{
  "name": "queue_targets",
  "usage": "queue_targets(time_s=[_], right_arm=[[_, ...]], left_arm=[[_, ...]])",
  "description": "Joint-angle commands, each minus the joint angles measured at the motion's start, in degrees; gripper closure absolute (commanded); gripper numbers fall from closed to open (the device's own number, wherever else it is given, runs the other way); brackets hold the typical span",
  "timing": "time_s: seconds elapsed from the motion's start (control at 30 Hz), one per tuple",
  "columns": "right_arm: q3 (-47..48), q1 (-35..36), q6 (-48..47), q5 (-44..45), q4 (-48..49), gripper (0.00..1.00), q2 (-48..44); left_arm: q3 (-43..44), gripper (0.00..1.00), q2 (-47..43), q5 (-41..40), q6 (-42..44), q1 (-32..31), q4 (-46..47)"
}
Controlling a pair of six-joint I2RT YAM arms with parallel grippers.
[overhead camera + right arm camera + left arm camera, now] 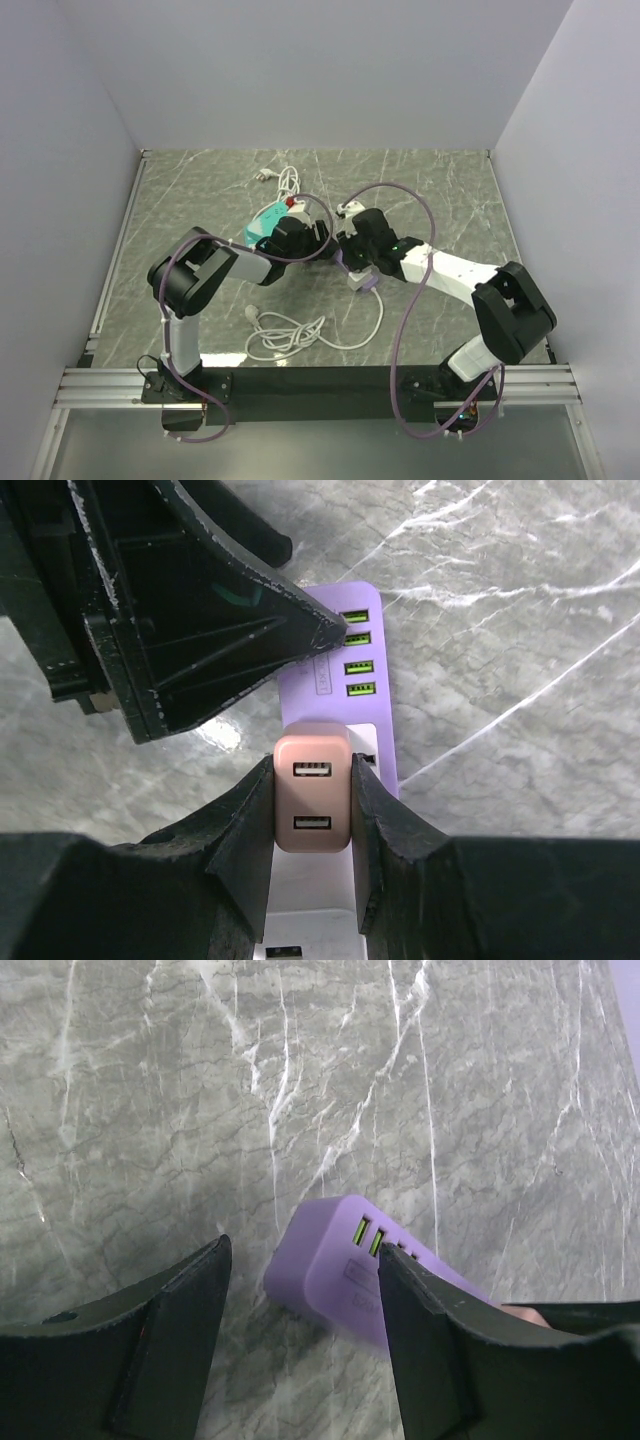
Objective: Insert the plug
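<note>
Snugly in right gripper: rounded pink cube.

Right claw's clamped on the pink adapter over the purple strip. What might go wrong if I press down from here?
1. The left claw stands open at the end of the purple strip, not gripping it, so the strip may slide or tilt under a push.
2. The left claw also hangs very close to the right claw and the pink adapter; any small move could make the two claws collide.
</note>
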Motion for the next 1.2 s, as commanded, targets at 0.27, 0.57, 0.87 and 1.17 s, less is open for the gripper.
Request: queue_targets(time_s=[0.27, 0.57, 0.87, 1.17], right_arm=[[-4.47, 4.44, 8.70, 5.23, 3.22, 1.00, 0.43], [-4.47, 7.96, 10.63, 10.16, 2.17, 1.00, 2.62], [-2.62, 10.95, 12.22, 12.71, -0.20, 1.00, 8.25], [-2.89, 11.39, 13.53, 14.63, 0.68, 1.00, 4.13]], left_arm=[[-0.08, 0.33, 1.96, 0.50, 0.27, -0.08, -0.36], [-0.60, 0.35, 3.10, 1.03, -0.26, -1.13, 0.08], [-2.01, 0.35, 3.90, 1.38, -0.87, -1.31, 1.30], [-2.71, 0.35, 0.21, -0.38, 0.44, -1.40, 0.08]])
